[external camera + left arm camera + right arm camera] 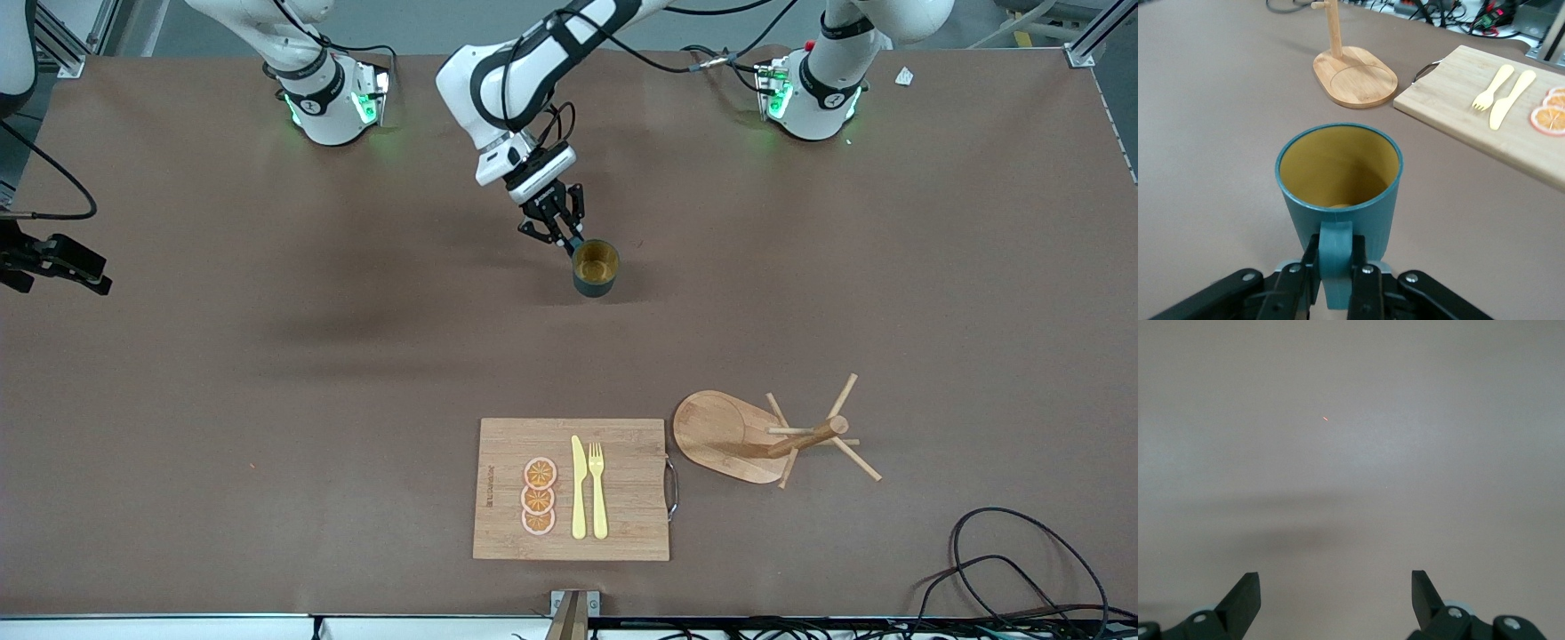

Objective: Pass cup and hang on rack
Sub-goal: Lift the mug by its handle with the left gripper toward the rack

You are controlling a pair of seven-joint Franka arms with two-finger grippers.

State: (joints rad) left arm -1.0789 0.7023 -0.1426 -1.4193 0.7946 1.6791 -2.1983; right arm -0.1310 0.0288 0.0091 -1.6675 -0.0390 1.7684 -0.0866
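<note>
The teal cup [596, 268] with its yellow inside is held upright in the air over the middle of the table. My left gripper [569, 242] reaches down to it and is shut on its small side handle. In the left wrist view the fingers [1368, 280] pinch the handle of the cup [1338, 173] from both sides. The bamboo rack [772, 436] stands nearer the front camera, toward the left arm's end; its base [1355, 77] also shows in the left wrist view. My right gripper [89, 271] waits open over bare table at the right arm's end, nothing between its fingers [1245, 597].
A wooden cutting board [622, 524] lies beside the rack at the front edge, with a yellow knife [579, 487], a yellow fork [597, 489] and three orange slices [539, 496] on it. Black cables [1022, 569] coil at the front corner.
</note>
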